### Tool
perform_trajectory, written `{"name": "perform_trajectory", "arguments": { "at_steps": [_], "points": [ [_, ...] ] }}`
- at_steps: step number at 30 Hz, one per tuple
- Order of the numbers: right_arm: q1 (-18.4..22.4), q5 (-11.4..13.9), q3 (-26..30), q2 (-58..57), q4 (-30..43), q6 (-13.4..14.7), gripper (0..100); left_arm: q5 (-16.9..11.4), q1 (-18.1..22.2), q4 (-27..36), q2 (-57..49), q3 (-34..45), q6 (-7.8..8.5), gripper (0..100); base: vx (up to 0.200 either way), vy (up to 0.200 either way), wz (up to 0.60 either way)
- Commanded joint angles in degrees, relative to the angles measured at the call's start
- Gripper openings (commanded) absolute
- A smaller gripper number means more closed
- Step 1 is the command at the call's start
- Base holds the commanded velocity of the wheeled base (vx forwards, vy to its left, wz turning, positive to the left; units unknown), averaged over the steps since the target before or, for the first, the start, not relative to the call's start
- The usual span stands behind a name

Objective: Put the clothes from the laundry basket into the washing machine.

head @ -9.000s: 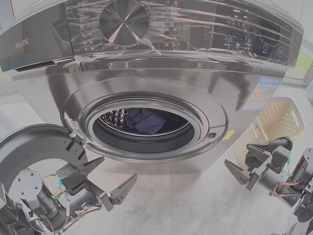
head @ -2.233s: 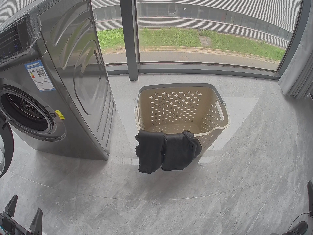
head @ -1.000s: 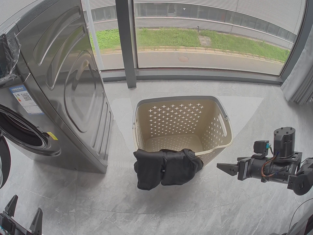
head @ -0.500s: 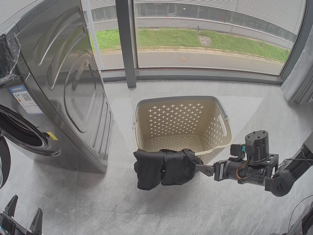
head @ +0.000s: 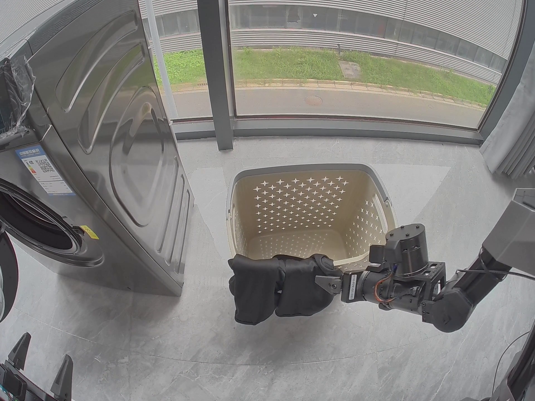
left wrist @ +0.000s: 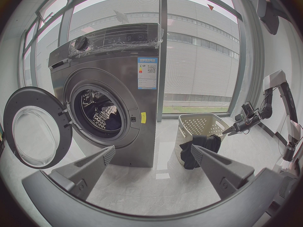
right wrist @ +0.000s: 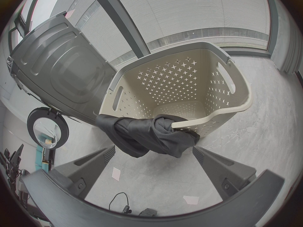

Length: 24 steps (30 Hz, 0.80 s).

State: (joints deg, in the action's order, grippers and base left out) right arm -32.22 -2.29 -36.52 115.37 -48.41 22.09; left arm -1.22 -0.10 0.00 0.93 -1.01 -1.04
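A dark garment hangs folded over the near rim of the beige laundry basket, which otherwise looks bare inside. My right gripper is level with the garment's right end, open, its tips at the cloth. In the right wrist view the garment lies just ahead of the open right gripper. The grey washing machine stands left of the basket. Its round door is swung open and dark clothes lie in the drum. My left gripper is low at the near left, open and holding nothing.
A window wall runs behind the basket, with a grey post and a curtain at the far right. Grey tiled floor lies bare in front of the basket. A cable lies on the floor.
The head camera turned from the machine's drum to the basket. Over the last second my right arm came in from the right, leftward to the garment's end. The left gripper stayed put.
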Motion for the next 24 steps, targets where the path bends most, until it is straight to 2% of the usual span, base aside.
{"name": "perform_trajectory", "arguments": {
  "at_steps": [1,6,24],
  "points": [
    [-1.09,-0.34,-3.03,4.25,0.07,0.94,100,-0.01,0.01,0.00,-0.93,0.92,-0.11,100,0.000,0.000,0.00],
    [-1.18,-0.43,-6.19,7.50,0.07,1.47,100,-0.01,0.01,0.00,-0.93,1.01,-0.11,100,0.000,0.000,0.00],
    [-0.74,-0.70,-11.90,16.64,-2.83,1.11,100,-0.01,0.01,0.00,-0.93,1.01,-0.11,100,0.000,0.000,0.00]
  ]
}}
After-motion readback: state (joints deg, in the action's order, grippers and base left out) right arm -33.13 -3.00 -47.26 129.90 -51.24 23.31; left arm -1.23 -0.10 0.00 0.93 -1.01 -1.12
